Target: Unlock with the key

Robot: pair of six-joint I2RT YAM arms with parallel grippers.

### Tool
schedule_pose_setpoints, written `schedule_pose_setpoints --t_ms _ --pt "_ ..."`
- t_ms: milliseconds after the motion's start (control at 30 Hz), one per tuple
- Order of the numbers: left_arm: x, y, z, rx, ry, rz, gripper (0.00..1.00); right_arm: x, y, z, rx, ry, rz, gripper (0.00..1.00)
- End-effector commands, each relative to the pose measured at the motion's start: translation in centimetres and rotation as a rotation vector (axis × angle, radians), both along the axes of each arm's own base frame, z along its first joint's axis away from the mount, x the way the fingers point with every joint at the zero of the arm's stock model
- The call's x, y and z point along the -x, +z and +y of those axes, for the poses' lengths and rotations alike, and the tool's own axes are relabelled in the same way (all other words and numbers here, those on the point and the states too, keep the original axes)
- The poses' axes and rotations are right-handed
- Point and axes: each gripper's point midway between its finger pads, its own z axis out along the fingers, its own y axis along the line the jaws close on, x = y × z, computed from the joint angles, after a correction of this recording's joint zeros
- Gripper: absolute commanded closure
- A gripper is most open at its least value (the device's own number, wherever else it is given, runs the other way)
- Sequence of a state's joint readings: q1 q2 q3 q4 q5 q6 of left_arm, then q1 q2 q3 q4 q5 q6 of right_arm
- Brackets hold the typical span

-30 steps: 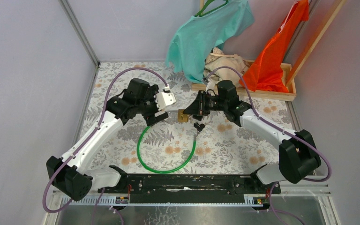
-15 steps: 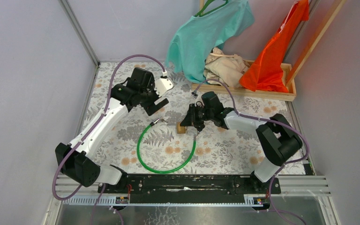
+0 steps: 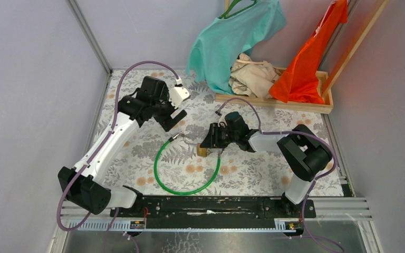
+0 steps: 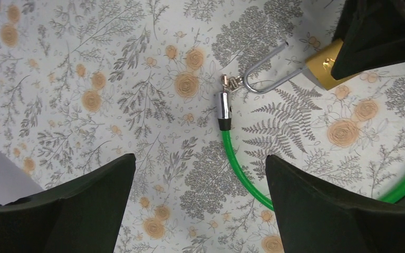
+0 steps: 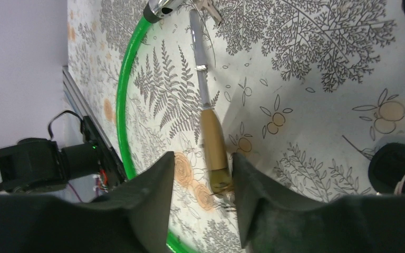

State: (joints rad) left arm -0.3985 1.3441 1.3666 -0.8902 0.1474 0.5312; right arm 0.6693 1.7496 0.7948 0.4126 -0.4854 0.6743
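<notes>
Brass padlock [image 3: 204, 151] lies on the floral table cover [image 3: 253, 171], seen edge-on from the right wrist. Its shackle [image 4: 266, 71] is swung open. The cable's metal end [image 4: 223, 105] lies just beside the shackle's bend; contact unclear. The green cable [image 3: 187, 176] loops nearward from the padlock. Right gripper [image 5: 203, 158] straddles the padlock body, jaws part spread, with a gap on one side. Left gripper [image 4: 200, 158] hangs above and left of the padlock, jaws spread wide, holding nothing.

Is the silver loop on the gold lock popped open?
Yes, one end of the shackle sticks out free of the gold padlock body.
</notes>
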Motion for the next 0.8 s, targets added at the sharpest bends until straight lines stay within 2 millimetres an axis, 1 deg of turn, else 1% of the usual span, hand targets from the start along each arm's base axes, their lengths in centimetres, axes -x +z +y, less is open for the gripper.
schedule_pose_setpoints --t_ms 0,33,67,100,133,167,267,333,400,500,567,600,633,667,767 --pt "0.8 0.7 -0.8 0.041 -0.032 0.052 0.00 -1.5 2.0 0.3 -0.004 -0.007 -0.109 0.31" --pt "0.9 0.6 -0.9 0.042 -0.034 0.057 0.00 -1.6 2.2 0.0 0.014 -0.009 -0.129 0.26" --pt "0.9 0.6 -0.9 0.045 -0.033 0.060 0.00 -1.9 2.3 -0.4 0.039 -0.020 -0.147 0.19" --pt "0.8 0.7 -1.0 0.049 -0.033 0.060 0.00 -2.3 2.3 -0.9 0.076 -0.035 -0.163 0.02" --pt "0.8 0.8 -1.0 0.053 -0.034 0.058 0.00 -2.7 2.2 -1.3 0.121 -0.041 -0.175 0.00" --pt "0.8 0.9 -1.1 0.057 -0.027 0.060 0.00 -2.8 2.6 -2.0 0.167 -0.042 -0.186 0.01" --pt "0.5 1.2 -1.0 0.055 -0.009 0.071 0.00 -3.8 4.5 -3.6 0.241 -0.084 -0.271 0.01" --pt "0.2 1.2 -0.8 0.050 0.010 0.082 0.00 -4.6 5.5 -5.3 0.300 -0.152 -0.325 0.01" --pt "0.0 1.0 -0.6 0.046 0.021 0.097 0.00 -5.1 5.9 -7.1 0.368 -0.214 -0.358 0.01" --pt "-0.3 0.8 -0.5 0.057 0.031 0.097 0.00 -5.4 5.4 -9.9 0.484 -0.285 -0.364 0.01" --pt "-0.7 1.0 -0.5 0.076 0.049 0.081 0.00 -5.2 4.5 -11.1 0.538 -0.309 -0.357 0.01" --pt "-0.9 1.1 -0.5 0.084 0.057 0.077 0.00 -5.0 4.1 -11.4 0.551 -0.309 -0.356 0.03" --pt "-1.1 1.1 -0.6 0.088 0.065 0.074 0.00 -4.8 3.4 -11.7 0.563 -0.306 -0.350 0.08" --pt "-1.2 1.0 -0.6 0.091 0.073 0.078 0.00 -4.7 3.2 -11.7 0.561 -0.304 -0.349 0.12" --pt "-1.3 0.7 -0.6 0.095 0.095 0.094 0.00 -4.3 2.2 -11.1 0.546 -0.274 -0.332 0.19"
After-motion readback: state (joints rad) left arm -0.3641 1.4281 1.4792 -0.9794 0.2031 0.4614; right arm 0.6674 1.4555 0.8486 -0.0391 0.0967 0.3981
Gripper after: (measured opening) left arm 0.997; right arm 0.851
